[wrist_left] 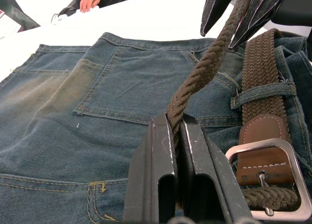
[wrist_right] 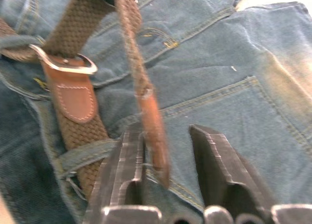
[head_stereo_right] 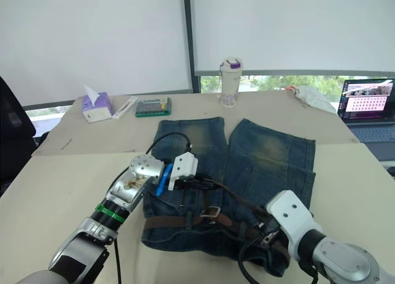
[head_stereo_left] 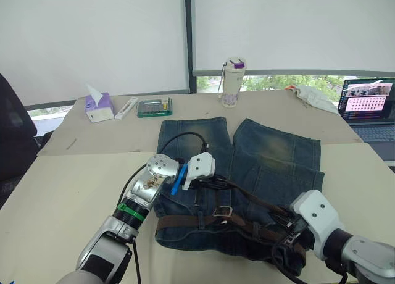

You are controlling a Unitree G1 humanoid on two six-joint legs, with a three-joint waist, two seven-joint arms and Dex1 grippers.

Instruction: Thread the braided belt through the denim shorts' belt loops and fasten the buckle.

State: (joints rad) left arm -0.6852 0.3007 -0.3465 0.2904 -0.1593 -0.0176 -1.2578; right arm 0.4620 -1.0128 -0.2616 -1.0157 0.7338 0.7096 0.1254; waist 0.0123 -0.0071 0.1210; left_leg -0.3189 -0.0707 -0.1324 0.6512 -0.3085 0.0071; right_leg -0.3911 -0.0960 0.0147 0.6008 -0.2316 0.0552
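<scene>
The denim shorts (head_stereo_left: 247,173) lay flat on the table (head_stereo_left: 74,179), the braided belt (wrist_left: 265,83) along the waistband. The left gripper (wrist_left: 176,151) pinched the belt's free length near the buckle (wrist_left: 268,177); the right gripper (wrist_right: 168,156) stood open around its leather tip.

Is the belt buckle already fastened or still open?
Already fastened. The belt's free length is lifted off the shorts, pinched in the left end effector; the strap passes through the buckle, with the prong in it.

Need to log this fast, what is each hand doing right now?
Left hand: shut on the braided belt.
Right hand: open, the belt's leather tip between its fingers, not clamped.
</scene>
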